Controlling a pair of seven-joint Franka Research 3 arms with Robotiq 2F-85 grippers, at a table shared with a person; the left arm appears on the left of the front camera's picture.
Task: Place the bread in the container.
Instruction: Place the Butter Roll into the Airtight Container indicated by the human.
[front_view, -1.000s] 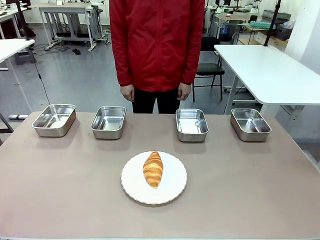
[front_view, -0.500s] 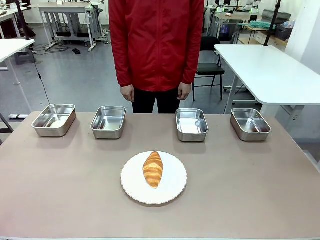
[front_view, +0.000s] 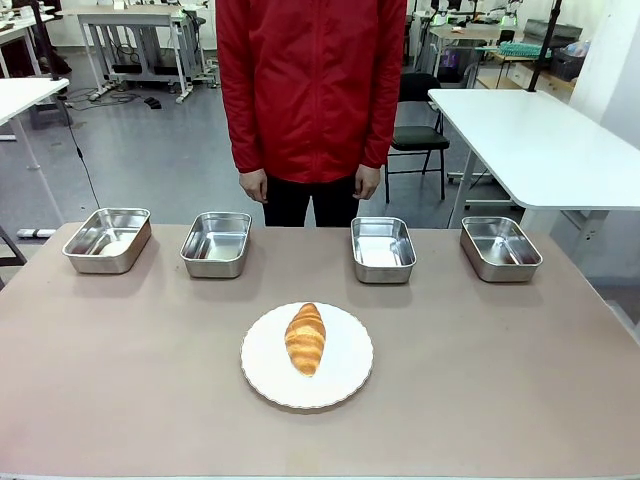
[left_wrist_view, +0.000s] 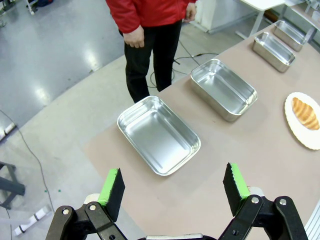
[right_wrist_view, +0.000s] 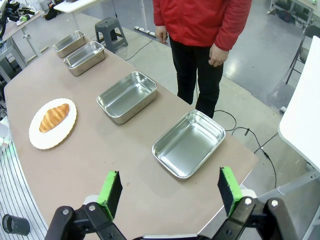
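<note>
1. The croissant (front_view: 305, 339) lies untouched on a round white plate (front_view: 345, 377) at the middle of the bench (front_view: 520, 380). Four steel pans (front_view: 216, 244) stand in a row beyond it, and nothing shows which one is meant.
2. The left fingers (left_wrist_view: 112, 192) are spread wide and hold nothing. An end pan lies ahead of them, between the two pads, and the croissant sits well off past the right-hand pad.
3. The right fingers (right_wrist_view: 110, 192) are likewise wide apart and empty. The other end pan is ahead between them, and the croissant is far out beyond the left-hand pad.
4. Both wrists appear to hang high and tipped downward, well apart from everything on the bench.
5. The step in hand is likely the reach. One arm should come down over the croissant's thick middle with a finger on either long side.
6. Close softly, since pastry probably crushes and flakes, and lift straight up so the plate is not dragged.
7. The person (front_view: 312, 90) stands at the far edge with hands hanging close to the pans, so keep the path low and clear of them.
</note>
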